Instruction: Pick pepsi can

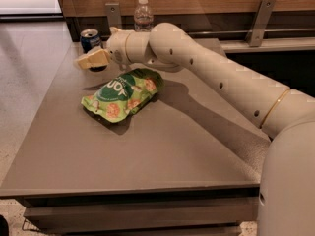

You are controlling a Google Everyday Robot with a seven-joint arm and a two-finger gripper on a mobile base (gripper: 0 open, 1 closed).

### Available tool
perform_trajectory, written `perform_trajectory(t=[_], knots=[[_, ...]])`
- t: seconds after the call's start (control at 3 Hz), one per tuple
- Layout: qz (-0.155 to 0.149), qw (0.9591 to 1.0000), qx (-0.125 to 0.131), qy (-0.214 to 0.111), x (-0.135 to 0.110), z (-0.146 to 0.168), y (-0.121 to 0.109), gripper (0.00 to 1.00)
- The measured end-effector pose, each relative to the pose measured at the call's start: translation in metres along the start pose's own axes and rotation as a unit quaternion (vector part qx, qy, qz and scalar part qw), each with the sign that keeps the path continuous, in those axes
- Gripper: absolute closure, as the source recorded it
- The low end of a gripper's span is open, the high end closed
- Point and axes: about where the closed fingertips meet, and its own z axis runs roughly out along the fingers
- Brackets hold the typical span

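Note:
The pepsi can [90, 37] is a small dark blue can with a silver top, standing upright near the far left corner of the grey table [147, 146]. My gripper [90, 60] reaches in from the right and sits just in front of the can, covering its lower part. The cream arm [211, 77] stretches across the table from the lower right.
A green snack bag [123, 95] lies flat on the table just right of and nearer than the gripper, under the wrist. A clear plastic water bottle [143, 14] stands at the table's back edge, right of the can. A wooden wall with metal brackets runs behind.

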Motion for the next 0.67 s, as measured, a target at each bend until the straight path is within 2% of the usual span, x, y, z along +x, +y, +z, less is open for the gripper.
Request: perform_trajectory(t=[0.33,0.67], knots=[[0.004,0.9998,0.008,-0.015,0.005,0.004,-0.007,0.00],[0.006,0.9996,0.004,-0.029,0.007,0.016,-0.007,0.00]])
